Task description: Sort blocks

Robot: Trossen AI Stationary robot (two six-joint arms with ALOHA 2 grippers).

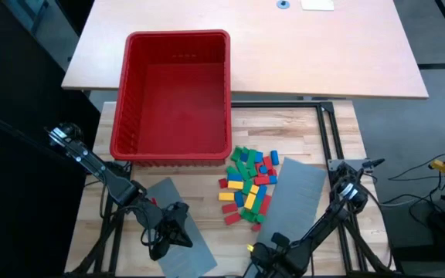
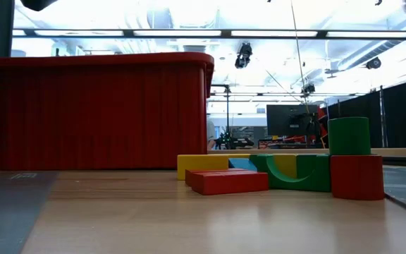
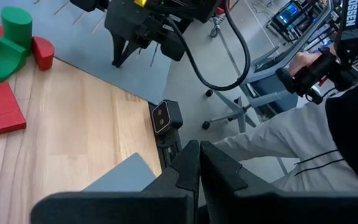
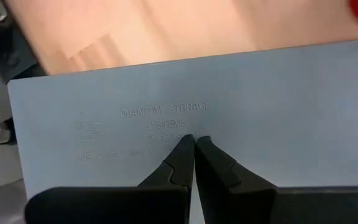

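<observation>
Jaws shut both arms; blocks (image 1: 249,185) on wooden table (image 1: 300,123).

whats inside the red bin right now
In the high view the red bin shows only its bare red floor; no blocks are in it, they all lie on the table beside it. The low view sees only the bin's outer wall, so its inside is hidden there.

bin (image 2: 101,113): big, red, left, on table (image 2: 189,219)
blocks (image 2: 280,173): cluster right of bin; flat red in front, yellow behind, green arch, green cylinder behind red half-round block
panel (image 2: 5,204): grey, front left
background: monitors, ceiling lights
</observation>
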